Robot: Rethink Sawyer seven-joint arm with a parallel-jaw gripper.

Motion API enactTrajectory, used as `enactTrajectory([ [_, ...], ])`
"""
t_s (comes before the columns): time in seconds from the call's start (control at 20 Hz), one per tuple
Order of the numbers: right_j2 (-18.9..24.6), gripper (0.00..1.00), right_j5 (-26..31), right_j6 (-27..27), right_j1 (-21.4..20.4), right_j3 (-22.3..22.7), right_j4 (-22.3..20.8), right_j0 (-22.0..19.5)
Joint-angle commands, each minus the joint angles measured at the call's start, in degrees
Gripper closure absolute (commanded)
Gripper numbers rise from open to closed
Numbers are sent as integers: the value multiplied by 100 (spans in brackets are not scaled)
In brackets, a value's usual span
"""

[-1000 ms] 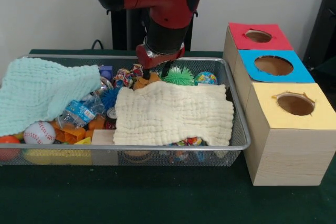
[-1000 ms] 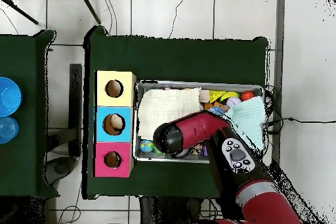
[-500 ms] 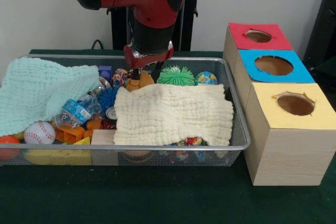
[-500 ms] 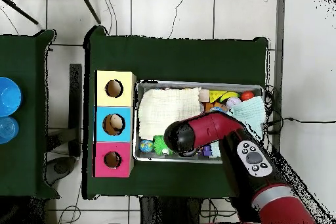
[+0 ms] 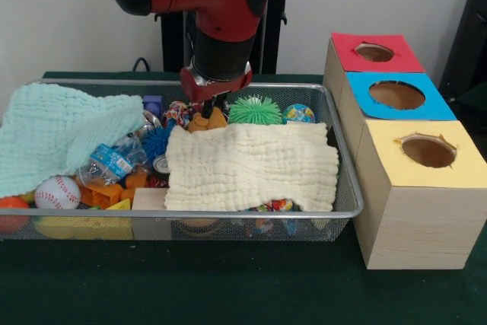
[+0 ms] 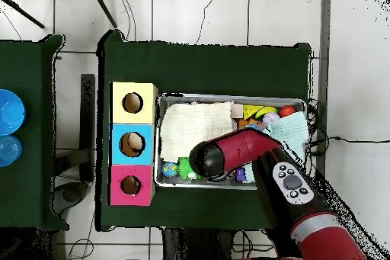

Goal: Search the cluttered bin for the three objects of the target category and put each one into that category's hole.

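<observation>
The wire mesh bin (image 5: 347, 209) is full of clutter and lies left of the boxes. My gripper (image 5: 206, 110) hangs from the red and black arm at the bin's far side. It reaches down to an orange toy (image 5: 211, 121) just behind a cream cloth (image 5: 251, 165). Whether it holds anything does not show. The red-faced hole (image 5: 374, 52) is on the farthest box, to the right of the bin. In the overhead view the arm's wrist (image 6: 206, 159) covers the gripper, and the red hole (image 6: 130, 185) is left of the bin (image 6: 228, 97).
A mint cloth (image 5: 61, 131) covers the bin's left part. A green spiky ball (image 5: 255, 109), a patterned ball (image 5: 298, 114), a baseball (image 5: 57, 192), a plastic bottle (image 5: 114, 161) and a wooden block (image 5: 150, 199) lie around. The blue-faced hole (image 5: 396, 95) and the yellow-faced hole (image 5: 428, 151) are nearer.
The gripper has moved left along the bin's far side, from beside the green spiky ball to the orange toy. Over the last half second it has barely moved.
</observation>
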Motion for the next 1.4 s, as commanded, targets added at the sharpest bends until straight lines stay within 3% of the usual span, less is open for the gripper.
enactTrajectory([
  [0.05,370,100,-723,-766,-50,-376,-585,-74],
  [0.65,495,100,-771,-623,-53,-263,-424,-119],
  [0.85,761,100,-440,-786,-207,-115,-54,-243],
  [1.25,702,100,195,-643,-791,54,153,78],
  [1.4,653,100,289,-607,-827,0,166,159],
])
